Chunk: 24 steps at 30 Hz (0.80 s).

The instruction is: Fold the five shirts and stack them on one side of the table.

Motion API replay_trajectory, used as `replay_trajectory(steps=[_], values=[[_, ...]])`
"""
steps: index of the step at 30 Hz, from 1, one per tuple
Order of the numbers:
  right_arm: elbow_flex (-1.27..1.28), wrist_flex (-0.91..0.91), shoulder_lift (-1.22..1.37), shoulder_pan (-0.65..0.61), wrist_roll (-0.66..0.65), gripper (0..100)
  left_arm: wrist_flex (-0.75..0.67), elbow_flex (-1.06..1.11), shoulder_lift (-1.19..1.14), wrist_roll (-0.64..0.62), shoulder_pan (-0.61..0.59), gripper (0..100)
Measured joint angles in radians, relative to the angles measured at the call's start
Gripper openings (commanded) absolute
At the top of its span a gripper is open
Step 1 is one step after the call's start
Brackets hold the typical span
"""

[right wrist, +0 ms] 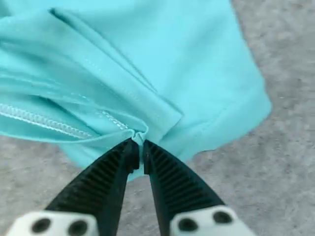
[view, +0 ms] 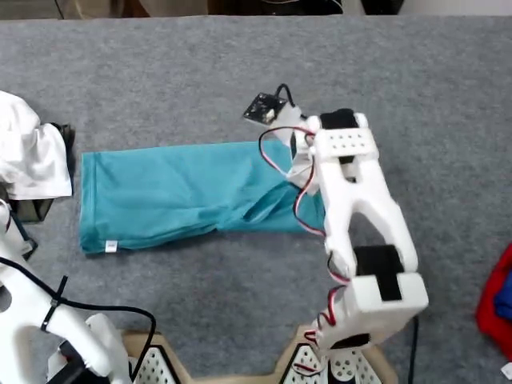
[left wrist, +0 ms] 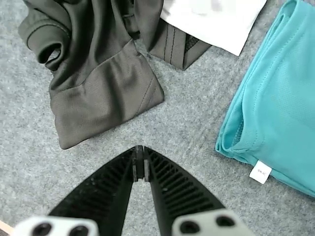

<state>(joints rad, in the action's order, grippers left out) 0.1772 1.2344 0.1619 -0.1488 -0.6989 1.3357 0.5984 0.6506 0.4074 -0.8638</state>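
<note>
Shirts clearly seen: three. One teal shirt (view: 176,196), one white shirt (view: 28,152), one dark shirt (left wrist: 98,78). One further red cloth (view: 494,312) lies at the table edge with a blue patch (view: 505,298) against it; whether these are one garment or two cannot be told. Sewn labels: one white label (left wrist: 260,173), on the teal shirt. Arms: two, left arm (view: 32,316) and right arm (view: 360,200). Grippers: two, left gripper (left wrist: 140,162) and right gripper (right wrist: 138,146). Tables: one table (view: 160,72), grey-covered.

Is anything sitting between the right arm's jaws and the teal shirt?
Nothing visible does. The right arm's jaws are shut on a fold of the teal shirt, which lies on the grey table.
</note>
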Motion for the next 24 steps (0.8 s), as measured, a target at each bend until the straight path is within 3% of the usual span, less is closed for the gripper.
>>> replay_trajectory(steps=[7, 14, 16, 20, 24], values=[[-0.112, 0.0, 0.114, 0.008, 0.0, 1.6, 0.0, 0.0, 0.0, 0.0, 0.0, 2], [-0.15, 0.031, 0.138, 0.009, 0.0, 31.3, 0.0, 0.0, 0.0, 0.0, 0.0, 2], [-0.15, 0.049, 0.138, 0.009, 0.0, 34.1, 0.0, 0.0, 0.0, 0.0, 0.0, 2], [-0.193, 0.129, 0.138, -0.012, 0.0, 29.3, 0.0, 0.0, 0.0, 0.0, 0.0, 2], [-0.21, 0.235, 0.137, -0.075, 0.0, 11.2, 0.0, 0.0, 0.0, 0.0, 0.0, 2]])
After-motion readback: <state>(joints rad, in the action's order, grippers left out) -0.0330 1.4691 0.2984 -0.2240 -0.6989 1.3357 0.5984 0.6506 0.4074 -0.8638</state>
